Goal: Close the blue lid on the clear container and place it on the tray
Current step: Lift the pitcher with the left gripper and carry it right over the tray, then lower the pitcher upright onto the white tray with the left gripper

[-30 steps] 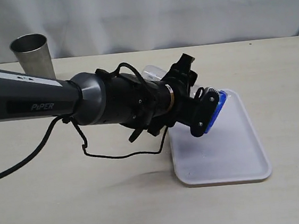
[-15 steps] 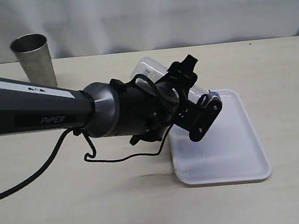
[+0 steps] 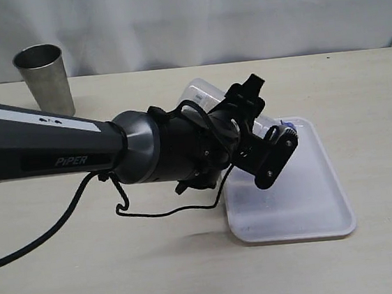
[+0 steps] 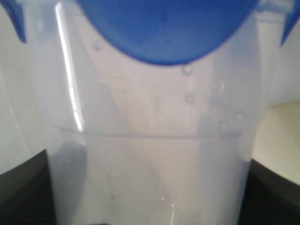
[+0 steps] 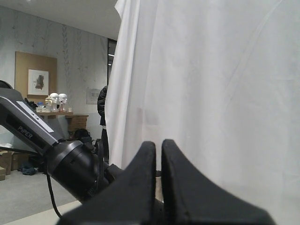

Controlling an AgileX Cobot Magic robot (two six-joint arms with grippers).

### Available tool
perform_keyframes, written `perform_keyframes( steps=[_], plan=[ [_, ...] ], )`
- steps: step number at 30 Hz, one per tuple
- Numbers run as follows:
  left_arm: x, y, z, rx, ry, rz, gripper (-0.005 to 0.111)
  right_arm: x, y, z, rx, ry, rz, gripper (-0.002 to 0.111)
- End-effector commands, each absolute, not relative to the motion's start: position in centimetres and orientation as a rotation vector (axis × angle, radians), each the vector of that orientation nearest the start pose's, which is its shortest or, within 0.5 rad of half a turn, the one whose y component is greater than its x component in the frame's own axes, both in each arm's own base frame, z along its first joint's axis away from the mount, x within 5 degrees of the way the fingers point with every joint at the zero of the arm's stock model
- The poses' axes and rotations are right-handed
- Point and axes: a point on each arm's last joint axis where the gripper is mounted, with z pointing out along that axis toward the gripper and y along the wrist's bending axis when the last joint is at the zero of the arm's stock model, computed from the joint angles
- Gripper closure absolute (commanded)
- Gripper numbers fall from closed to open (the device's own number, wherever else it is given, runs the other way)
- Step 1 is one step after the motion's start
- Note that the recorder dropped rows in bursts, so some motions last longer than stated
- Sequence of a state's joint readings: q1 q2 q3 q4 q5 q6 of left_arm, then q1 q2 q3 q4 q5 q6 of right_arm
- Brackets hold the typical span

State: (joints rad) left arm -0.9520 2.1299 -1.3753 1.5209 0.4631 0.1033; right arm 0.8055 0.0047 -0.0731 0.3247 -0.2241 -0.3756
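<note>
Container (image 3: 201, 94): one, tilted, lid end over tray's far right corner.
Lid (image 4: 164, 28): one, blue, on container's end.
Tray (image 3: 315, 212): one; near half bare.
Cup (image 3: 42, 72): one, well left of tray.
Left jaws: clamped on container.
Right jaws: pressed together, empty.

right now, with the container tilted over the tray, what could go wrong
1. The left gripper holds the container tilted, lid end toward the tray. Released like this, it would probably topple or roll.
2. In the left wrist view the flaps seem to stick outward, so the lid may be unlatched and could pop off.
3. The arm hides any contact with the tray, so pushing down might shove the tray.
</note>
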Motion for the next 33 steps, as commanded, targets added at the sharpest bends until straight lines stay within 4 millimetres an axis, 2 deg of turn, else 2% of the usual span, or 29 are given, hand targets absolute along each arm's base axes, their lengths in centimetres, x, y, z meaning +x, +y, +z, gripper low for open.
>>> perform_keyframes(
  steps=[1,23,33],
  plan=[
    [29.5,-35.4,16.1,2.061,0.967,0.755,0.107,3.7,2.9,25.5,-0.455,1.142,0.61,0.104],
    [28.7,-36.6,15.8,1.926,1.131,0.395,0.107,3.7,2.9,25.5,-0.455,1.142,0.61,0.104],
    [31.2,-34.7,16.3,1.644,1.391,-0.29,0.107,3.7,2.9,25.5,-0.455,1.142,0.61,0.104]
  ],
)
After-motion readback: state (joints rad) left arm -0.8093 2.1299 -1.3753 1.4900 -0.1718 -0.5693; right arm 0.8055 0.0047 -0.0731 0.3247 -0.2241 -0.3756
